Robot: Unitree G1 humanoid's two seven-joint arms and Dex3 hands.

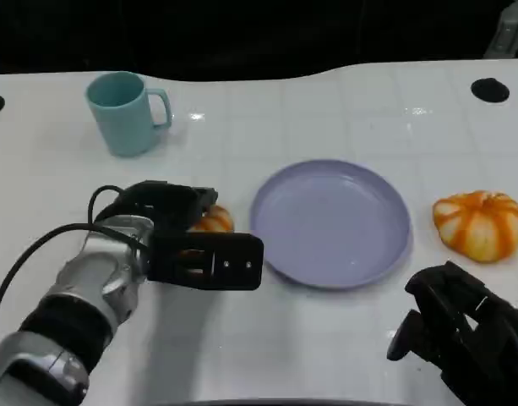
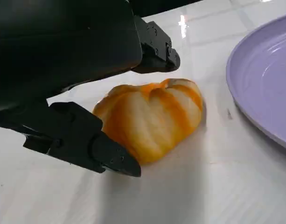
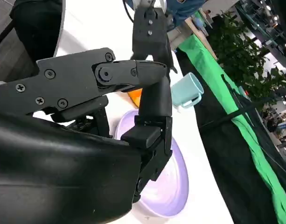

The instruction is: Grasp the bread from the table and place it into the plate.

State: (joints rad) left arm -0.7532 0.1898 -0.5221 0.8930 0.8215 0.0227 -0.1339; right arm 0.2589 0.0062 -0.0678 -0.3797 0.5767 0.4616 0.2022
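Orange-striped bread [image 2: 149,119] between left hand [image 1: 187,241] fingers, beside lilac plate [image 1: 330,222], no writing.

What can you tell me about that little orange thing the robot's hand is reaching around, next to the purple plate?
It is a bread roll, rounded and pumpkin-shaped, with orange and pale cream stripes running between soft lobes and a slightly glossy crust. It lies on the white table, just left of the purple plate and apart from it. The left hand brackets it, with black fingers on either side; whether they touch it I cannot tell.
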